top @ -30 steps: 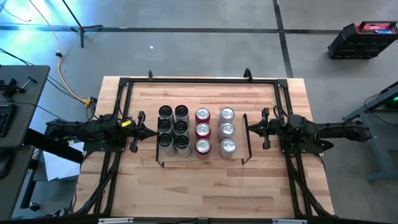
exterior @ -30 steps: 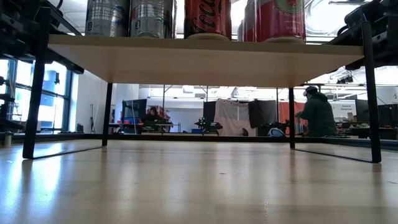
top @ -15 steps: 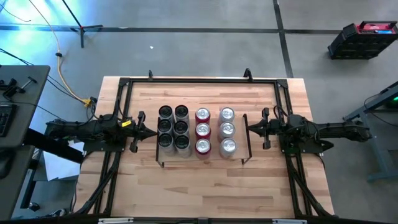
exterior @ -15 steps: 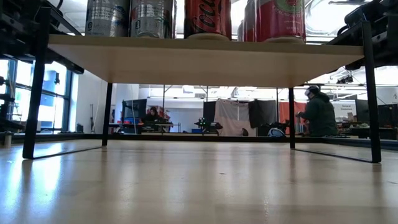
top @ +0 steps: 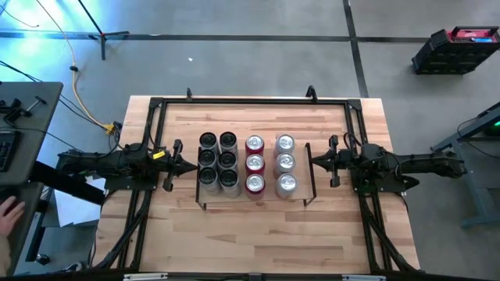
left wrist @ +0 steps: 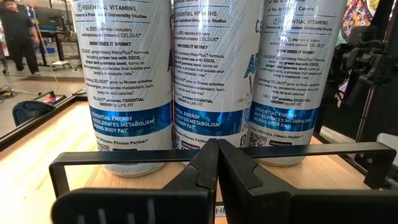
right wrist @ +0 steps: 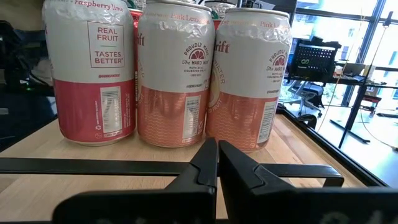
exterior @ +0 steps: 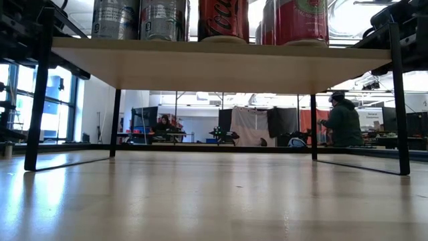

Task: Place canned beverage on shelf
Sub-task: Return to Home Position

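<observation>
Not much has moved since a second ago, tbh: both arms sit just where they were, and the only new thing is a person's hand (top: pixel 7 212) poking in off to the left, well away from the table (top: pixel 258 242). All the cans are up on the shelf (exterior: pixel 221 65), a dozen in four neat rows of three, with the blue-and-white cans (left wrist: pixel 202 74) at the left end and the pink-and-white cans (right wrist: pixel 186 74) at the right end. The left tool (top: pixel 190 165) is parked just outside the left wire frame, clenched on nothing, and the right tool (top: pixel 314 160) mirrors it at the other end, also clenched and empty. Looks to me like the stocking is done and this is the back-off-to-rest bit. Any further pull-back just needs to go straight out so the wire frames don't get clipped.
</observation>
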